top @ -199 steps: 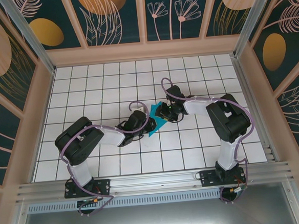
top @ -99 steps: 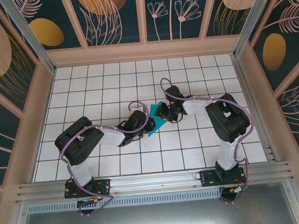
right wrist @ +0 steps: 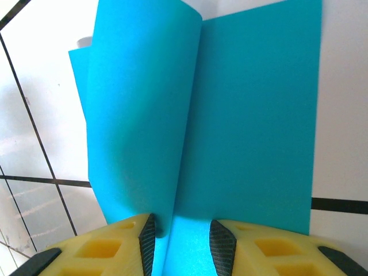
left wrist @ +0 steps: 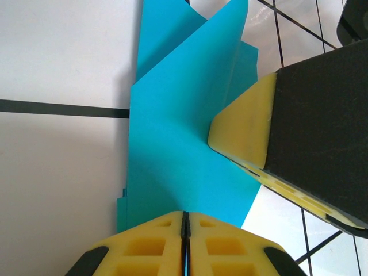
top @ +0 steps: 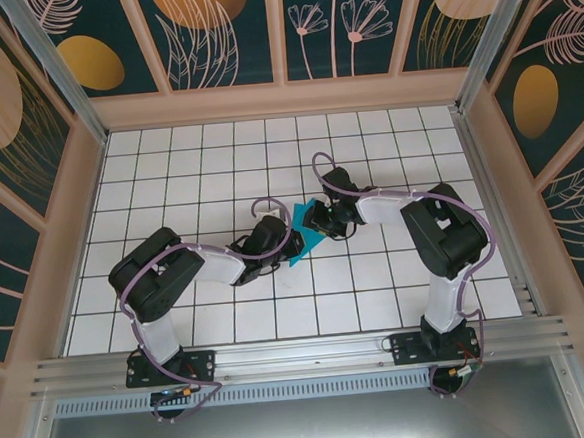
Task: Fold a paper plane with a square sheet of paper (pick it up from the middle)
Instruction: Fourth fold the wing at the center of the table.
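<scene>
Tiled table (top: 168,167); left hand (left wrist: 185,217) tight on paper (left wrist: 172,132), right hand (right wrist: 181,233) astride it, grip unclear.

White tabletop (top: 168,167) with a black grid — floral wall panels (top: 224,33) on three sides, aluminium rail (top: 302,357) along near edge.

Plain teal-cyan, unprinted: the square sheet of paper (left wrist: 172,144) against a white table (top: 169,177) ruled in a black grid. The left gripper (left wrist: 185,225) and right gripper (right wrist: 181,236) show yellow pads in black housings. The left arm (top: 156,279) and right arm (top: 443,233) are black and white, trailing purple cables (top: 317,161). The far wall (top: 219,34) is dark teal, with orange discs and pale pink leaf outlines.
</scene>
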Robot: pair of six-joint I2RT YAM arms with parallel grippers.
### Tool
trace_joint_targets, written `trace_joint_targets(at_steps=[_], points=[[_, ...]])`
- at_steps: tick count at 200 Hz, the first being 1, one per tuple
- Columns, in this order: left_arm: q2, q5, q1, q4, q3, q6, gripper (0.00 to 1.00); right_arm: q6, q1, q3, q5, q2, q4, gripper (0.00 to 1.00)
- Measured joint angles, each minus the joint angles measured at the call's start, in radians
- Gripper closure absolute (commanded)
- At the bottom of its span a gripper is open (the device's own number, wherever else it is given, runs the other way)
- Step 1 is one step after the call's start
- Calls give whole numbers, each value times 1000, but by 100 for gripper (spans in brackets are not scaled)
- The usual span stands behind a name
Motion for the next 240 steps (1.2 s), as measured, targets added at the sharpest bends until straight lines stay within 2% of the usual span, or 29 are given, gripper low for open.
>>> trace_joint_targets(at_steps=[123,176,240], points=[[12,-17,0,-35,19,0,89,0,10,5,24,2,1,61],[13,-17,0,-87,43,0,100,-1,10,13,19,-1,-7,62],[16,-6,2,-97,48,4,100,-66,-19,51,5,-33,-67,60]])
